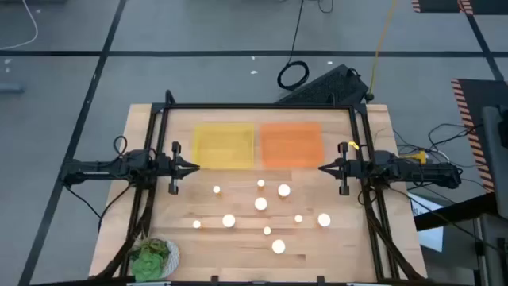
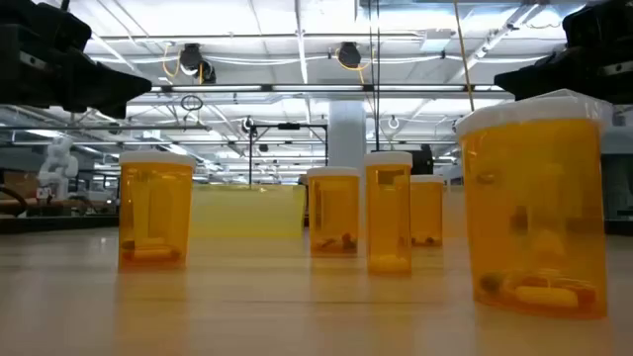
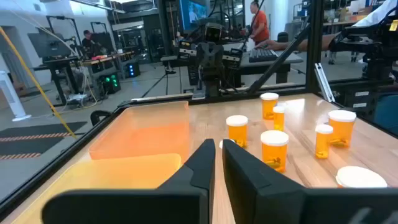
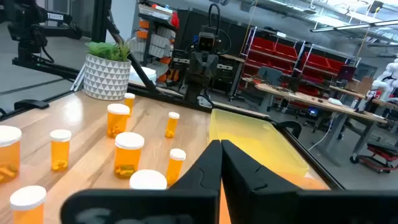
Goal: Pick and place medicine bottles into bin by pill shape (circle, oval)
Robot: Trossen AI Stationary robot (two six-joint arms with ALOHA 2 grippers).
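Grey floor [image 1: 198,32] with dark tape lines around wooden table [image 1: 238,238]. Ceiling strip lights [image 2: 297,15] — bright, industrial. Red storage racks [image 4: 292,59] along far wall; workbenches [image 4: 298,93] in front. Person in orange shirt [image 3: 258,22] — standing at desk.

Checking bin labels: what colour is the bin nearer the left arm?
Yellow: the left bin shows best in the high view, beside the orange bin.

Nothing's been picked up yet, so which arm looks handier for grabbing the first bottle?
Probably the right one, narrowly. Both tools hang shut at the table's sides beside the bins, left tool and right tool. More medicine bottles stand on the right half, and one wide-capped bottle stands closest to the right arm.
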